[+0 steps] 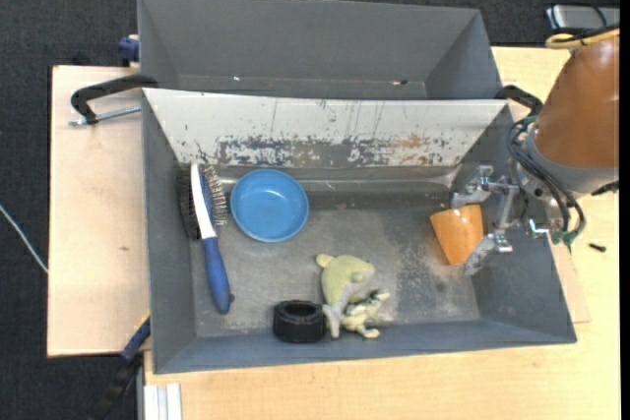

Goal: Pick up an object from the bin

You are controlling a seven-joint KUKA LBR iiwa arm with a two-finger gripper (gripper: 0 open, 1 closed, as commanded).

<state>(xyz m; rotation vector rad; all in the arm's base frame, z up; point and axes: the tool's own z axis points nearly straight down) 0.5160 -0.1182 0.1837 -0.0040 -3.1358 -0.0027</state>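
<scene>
My gripper (pixel 483 216) is at the right side of the bin, low over the floor where it meets the right wall. An orange cup-shaped thing (pixel 456 233) sits tilted between its two metal fingers, one finger (pixel 480 182) at its upper edge and the other at its lower right edge. The gripper is shut on this orange cup. Left of it, in the front middle of the bin, a pale yellow-green soft toy (pixel 348 291) lies apart from the gripper.
A black ring-shaped cap (pixel 298 321) lies by the front wall beside the toy. A blue bowl (pixel 270 205) stands at the back left. A brush with a blue handle (pixel 207 236) lies along the left wall. The arm's orange cover hangs over the right rim.
</scene>
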